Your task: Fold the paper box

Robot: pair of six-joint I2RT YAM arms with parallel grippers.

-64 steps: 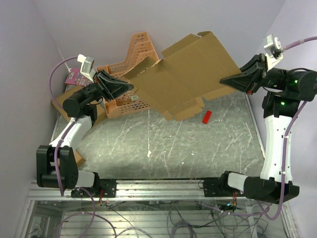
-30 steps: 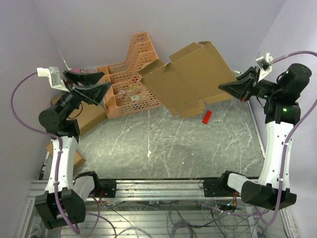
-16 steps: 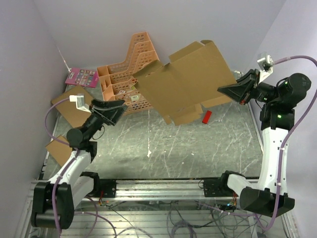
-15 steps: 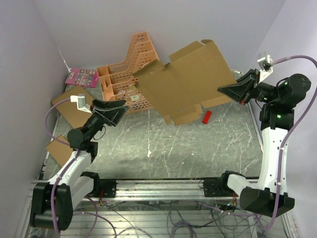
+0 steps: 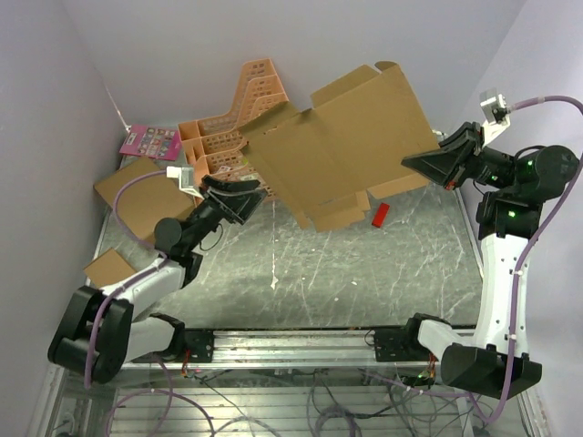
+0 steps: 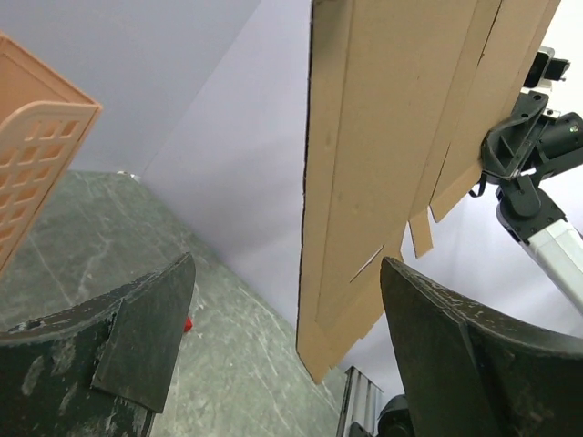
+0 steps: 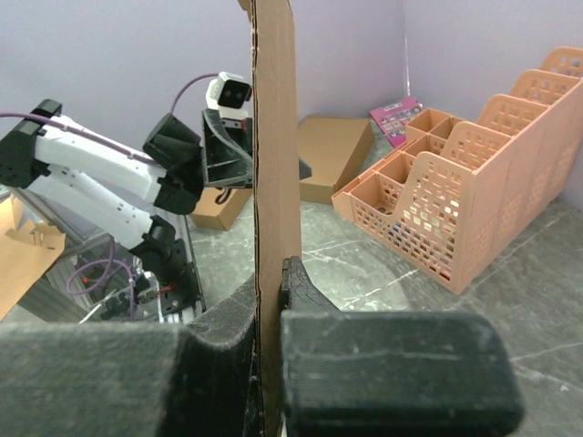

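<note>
Folding has not really started. The paper box (image 5: pixel 342 146) is a mostly flat sheet held up in the air. The right gripper (image 5: pixel 414 162) pinches its edge tight. The left gripper (image 5: pixel 244 196), fingers wide apart, is near its other end, not touching. All flaps need folding.

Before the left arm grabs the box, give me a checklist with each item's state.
1. Right pincer shut on the box edge: ok.
2. Left pincer open wide: ok.
3. Box lifted off the table: ok.
4. Box edge lined up between the left pincer's fingers: ok, by the left wrist view.
5. Edge far enough inside the left pincer to grip: cannot tell.
6. Orange rack clear of the left pincer: cannot tell; it sits close behind.
</note>
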